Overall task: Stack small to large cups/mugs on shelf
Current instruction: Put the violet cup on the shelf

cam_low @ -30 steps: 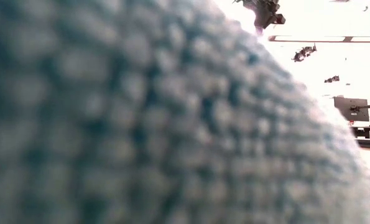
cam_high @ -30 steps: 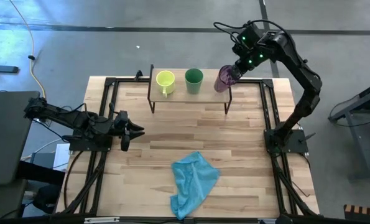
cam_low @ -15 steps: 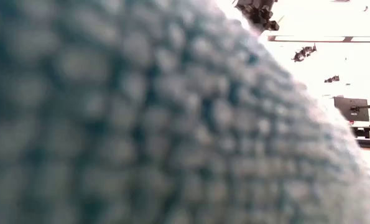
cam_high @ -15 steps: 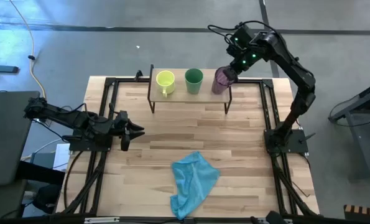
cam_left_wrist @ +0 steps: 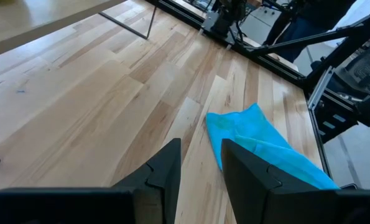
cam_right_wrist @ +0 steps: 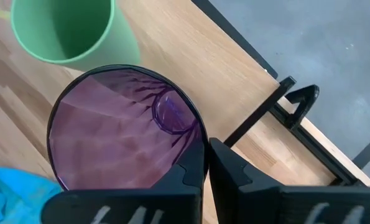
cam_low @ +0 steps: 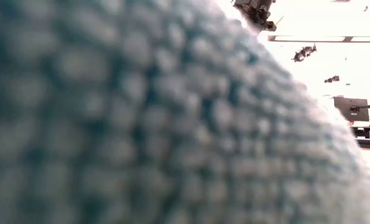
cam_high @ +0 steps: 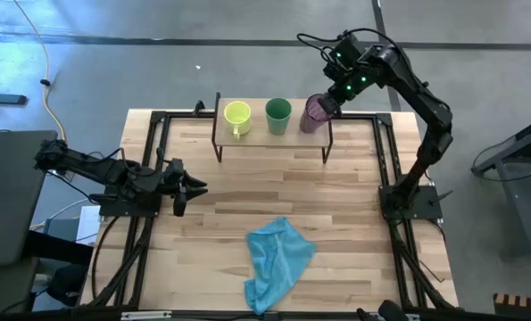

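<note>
Three vessels in a row on the shelf [cam_high: 274, 135] at the far side of the desk [cam_high: 247, 192]: yellow-green mug [cam_high: 237, 116] with its handle toward the near side, green cup [cam_high: 278, 115] in the middle, translucent purple cup [cam_high: 317, 113] at the shelf's right end. Purple cup tilted a little, its open mouth turned up and toward the camera in the right wrist view, just beside the green cup [cam_right_wrist: 73, 28] but apart from it.

Right hand [cam_high: 329, 104] at the purple cup [cam_right_wrist: 125, 130], clamped on its rim: one finger inside the mouth, the other outside the wall, the thin rim pinched between them. Right arm reaching over from its base at the desk's right edge, bent high above the shelf's right corner.

Left hand [cam_high: 186, 188] raised over the left part of the desk, well apart from the shelf, waiting; fingers [cam_left_wrist: 166, 171] apart with a narrow gap, nothing between them.

Light blue cloth [cam_high: 278, 260] crumpled on the near middle of the desk, filling almost all of the low view [cam_low: 141, 124] close before the lens.
</note>
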You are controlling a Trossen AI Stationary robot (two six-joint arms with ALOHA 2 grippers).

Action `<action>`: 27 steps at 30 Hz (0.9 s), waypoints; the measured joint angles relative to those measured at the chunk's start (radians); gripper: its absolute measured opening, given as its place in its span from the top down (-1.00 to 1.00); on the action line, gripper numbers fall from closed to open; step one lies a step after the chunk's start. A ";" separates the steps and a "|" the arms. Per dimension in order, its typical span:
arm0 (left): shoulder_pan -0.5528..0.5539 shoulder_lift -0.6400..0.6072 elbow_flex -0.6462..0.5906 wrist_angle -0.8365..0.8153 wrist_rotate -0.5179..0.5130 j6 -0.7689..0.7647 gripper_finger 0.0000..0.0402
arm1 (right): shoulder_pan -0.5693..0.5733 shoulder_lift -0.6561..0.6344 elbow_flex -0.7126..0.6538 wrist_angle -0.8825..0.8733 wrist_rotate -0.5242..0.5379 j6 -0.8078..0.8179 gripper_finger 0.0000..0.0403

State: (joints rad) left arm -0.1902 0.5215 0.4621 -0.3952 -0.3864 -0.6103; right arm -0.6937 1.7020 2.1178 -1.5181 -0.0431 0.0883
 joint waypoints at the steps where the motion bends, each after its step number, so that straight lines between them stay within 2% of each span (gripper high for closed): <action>1: 0.000 0.000 0.000 0.000 0.000 0.000 0.48 | 0.000 0.000 0.000 0.002 -0.005 0.000 1.00; 27: 0.000 0.000 0.000 0.001 0.000 -0.001 0.48 | 0.000 0.043 0.002 -0.016 -0.019 -0.011 1.00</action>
State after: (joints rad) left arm -0.1902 0.5215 0.4620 -0.3946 -0.3866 -0.6109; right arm -0.6937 1.7451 2.1197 -1.5345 -0.0623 0.0777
